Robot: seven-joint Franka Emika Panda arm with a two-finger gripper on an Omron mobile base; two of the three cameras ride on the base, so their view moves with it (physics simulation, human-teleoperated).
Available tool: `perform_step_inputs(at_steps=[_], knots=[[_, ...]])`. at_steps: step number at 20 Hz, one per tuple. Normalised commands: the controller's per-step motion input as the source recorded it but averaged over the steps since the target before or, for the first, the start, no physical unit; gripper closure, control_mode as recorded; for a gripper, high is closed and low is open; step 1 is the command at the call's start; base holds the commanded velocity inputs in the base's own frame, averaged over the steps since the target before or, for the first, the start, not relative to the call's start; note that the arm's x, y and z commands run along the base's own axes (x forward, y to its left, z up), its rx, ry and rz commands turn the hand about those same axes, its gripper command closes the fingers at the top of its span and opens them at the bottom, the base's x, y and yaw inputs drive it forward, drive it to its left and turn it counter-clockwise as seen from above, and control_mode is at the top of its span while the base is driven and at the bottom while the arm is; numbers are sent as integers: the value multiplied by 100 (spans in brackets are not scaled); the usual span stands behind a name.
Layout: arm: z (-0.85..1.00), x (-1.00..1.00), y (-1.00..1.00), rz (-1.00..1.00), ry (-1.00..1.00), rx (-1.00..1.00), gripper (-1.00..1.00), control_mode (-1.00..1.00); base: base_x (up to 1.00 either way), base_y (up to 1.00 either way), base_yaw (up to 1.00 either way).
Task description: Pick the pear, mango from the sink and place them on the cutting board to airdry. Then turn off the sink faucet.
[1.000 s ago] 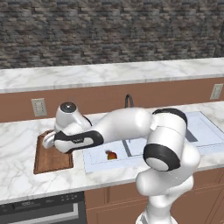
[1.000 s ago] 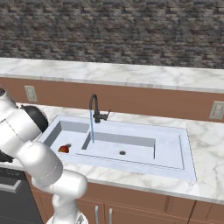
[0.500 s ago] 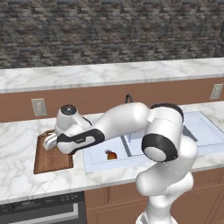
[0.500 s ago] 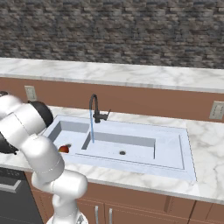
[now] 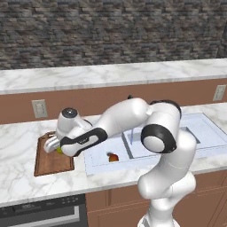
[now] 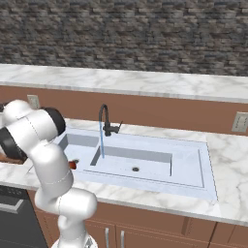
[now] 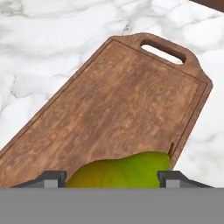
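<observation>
one fruit, the pear (image 7: 122, 171), sits clamped between my pincer's (image 7: 112, 179) fingertips with its long axis running across them, hanging just above the cutting board (image 7: 118, 105), whose bare wood stretches ahead toward its loop handle, so lowering should land it there.

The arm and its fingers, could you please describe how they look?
A glossy white arm of rounded, tube-like segments, with dark grey bands and caps at the joints. The forearm has a black panel along its side. The two small fingers are dark grey and blocky.
</observation>
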Motion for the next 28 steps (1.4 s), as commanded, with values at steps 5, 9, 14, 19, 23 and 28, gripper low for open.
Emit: perform_step_inputs(at_steps=[5,9,14,19,23,28], knots=[[-14,12,13,0,1,0,100,-100,0,0,0],[-14,12,18,0,1,0,100,-100,0,0,0],[-11,11,15,0,1,0,-100,-100,0,0,0],[-8,10,7,0,1,0,-100,-100,0,0,0],[0,1,0,0,0,0,-100,-100,0,0,0],[3,0,0,0,-1,0,-100,-100,0,0,0]])
